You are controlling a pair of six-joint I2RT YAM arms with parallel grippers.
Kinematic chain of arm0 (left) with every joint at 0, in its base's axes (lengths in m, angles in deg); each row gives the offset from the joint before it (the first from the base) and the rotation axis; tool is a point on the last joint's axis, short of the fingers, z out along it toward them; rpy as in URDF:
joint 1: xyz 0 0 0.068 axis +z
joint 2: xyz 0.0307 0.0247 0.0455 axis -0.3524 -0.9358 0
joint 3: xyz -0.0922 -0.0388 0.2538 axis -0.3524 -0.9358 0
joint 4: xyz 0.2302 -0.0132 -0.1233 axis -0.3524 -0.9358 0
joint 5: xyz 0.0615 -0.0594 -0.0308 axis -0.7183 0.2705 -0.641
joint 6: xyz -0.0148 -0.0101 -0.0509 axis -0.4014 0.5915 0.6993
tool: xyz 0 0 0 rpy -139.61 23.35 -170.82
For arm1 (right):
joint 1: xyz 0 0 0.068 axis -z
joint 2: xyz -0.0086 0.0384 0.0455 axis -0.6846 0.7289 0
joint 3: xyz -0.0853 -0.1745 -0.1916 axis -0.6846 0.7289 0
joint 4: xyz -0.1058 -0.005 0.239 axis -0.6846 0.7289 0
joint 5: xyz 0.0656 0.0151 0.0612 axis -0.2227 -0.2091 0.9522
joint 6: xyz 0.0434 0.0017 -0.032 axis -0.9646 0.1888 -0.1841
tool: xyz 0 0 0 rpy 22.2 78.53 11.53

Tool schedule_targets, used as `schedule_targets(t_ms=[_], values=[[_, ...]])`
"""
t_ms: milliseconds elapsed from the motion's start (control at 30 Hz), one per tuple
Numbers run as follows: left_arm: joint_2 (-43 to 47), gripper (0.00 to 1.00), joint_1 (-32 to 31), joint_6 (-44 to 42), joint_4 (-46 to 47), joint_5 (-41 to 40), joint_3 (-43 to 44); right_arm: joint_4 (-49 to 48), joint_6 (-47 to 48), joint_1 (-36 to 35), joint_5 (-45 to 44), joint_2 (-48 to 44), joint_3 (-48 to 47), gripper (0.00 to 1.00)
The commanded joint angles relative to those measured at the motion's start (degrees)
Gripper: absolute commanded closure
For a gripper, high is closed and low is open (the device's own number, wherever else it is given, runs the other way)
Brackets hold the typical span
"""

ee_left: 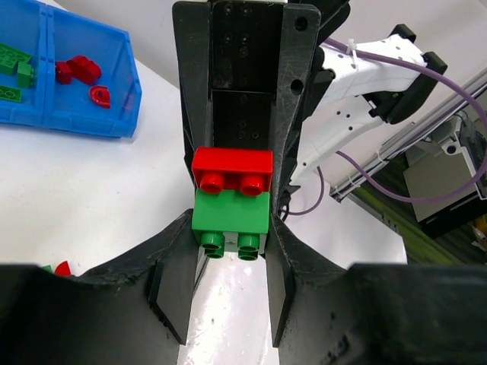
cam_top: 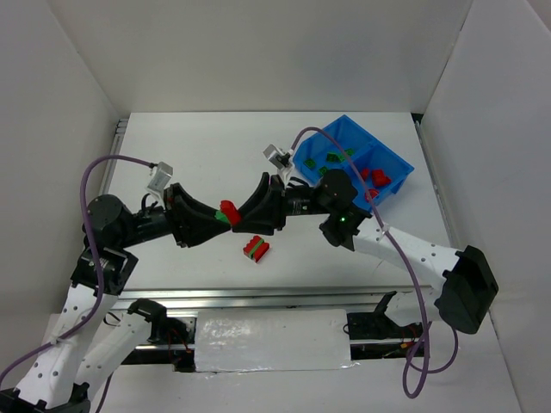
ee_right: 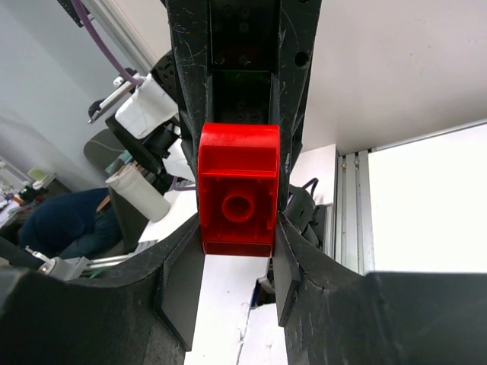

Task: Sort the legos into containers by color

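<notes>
My left gripper [cam_top: 220, 218] and right gripper [cam_top: 235, 209] meet tip to tip above the middle of the table. In the left wrist view my left gripper [ee_left: 230, 222] is shut on a green lego [ee_left: 230, 213]. A red lego [ee_left: 232, 169] sits against its far side, with its studs showing at the seam. In the right wrist view my right gripper [ee_right: 237, 224] is shut on that red lego [ee_right: 237, 199], whose hollow underside faces the camera and hides the green one. The blue bin [cam_top: 398, 160] stands at the back right, with green legos [cam_top: 328, 159] in its left compartment and red legos [cam_top: 376, 178] in its right.
A red-and-green stack of legos [cam_top: 256, 249] lies on the table just in front of the grippers. The bin's near wall [ee_left: 114, 114] shows at the upper left of the left wrist view. White walls enclose the table on three sides. A metal rail [cam_top: 258, 297] runs along the near edge.
</notes>
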Motion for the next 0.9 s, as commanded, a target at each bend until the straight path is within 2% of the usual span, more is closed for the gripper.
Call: schedule_targets(t_ms=[0, 233, 400, 433, 467, 533, 567, 600, 633, 700, 867], values=[[0.4, 1.0, 0.0, -3.2, -0.6, -1.4, 2.0, -1.8, -0.3, 1.9, 0.7, -1.2, 0.2, 0.99], [-0.7, 1.0, 0.0, -6.6, -4.4, -4.8, 1.7, -1.2, -2.0, 11.6, 1.5, -5.3, 5.1, 1.0], [-1.9, 1.0, 0.1, -8.5, -7.0, -7.5, 2.0, 9.6, 3.9, 19.2, -1.5, -9.7, 6.4, 1.0], [-2.4, 1.0, 0.1, -9.8, -8.6, -8.8, 2.6, 18.6, 6.1, 20.3, -3.9, -10.3, 5.9, 1.0], [-2.8, 1.0, 0.1, -10.6, -10.6, -12.2, 4.3, 24.0, 8.4, 22.3, -13.1, -11.4, 3.8, 1.0], [-4.3, 1.0, 0.1, -14.0, -17.1, -15.4, 6.0, 37.6, 11.6, 24.0, -25.6, -10.3, 1.5, 1.0], [-4.6, 1.0, 0.1, -15.0, -18.6, -16.6, 6.5, 41.2, 11.7, 25.2, -30.4, -9.1, -0.7, 1.0], [-4.7, 1.0, 0.1, -15.8, -19.9, -19.5, 6.8, 45.3, 8.7, 28.0, -41.8, -7.8, -2.1, 1.0], [-4.5, 1.0, 0.1, -17.2, -21.3, -21.2, 6.6, 53.2, 6.6, 29.5, -47.7, -6.1, -3.6, 1.0], [-4.1, 1.0, -0.2, -17.8, -22.3, -26.3, 5.5, 60.8, 3.1, 34.3, -61.9, 0.0, -9.4, 1.0], [-3.5, 1.0, -1.6, -18.5, -24.1, -31.9, 4.6, 70.0, 0.9, 41.2, -73.0, 13.4, -19.7, 0.97]])
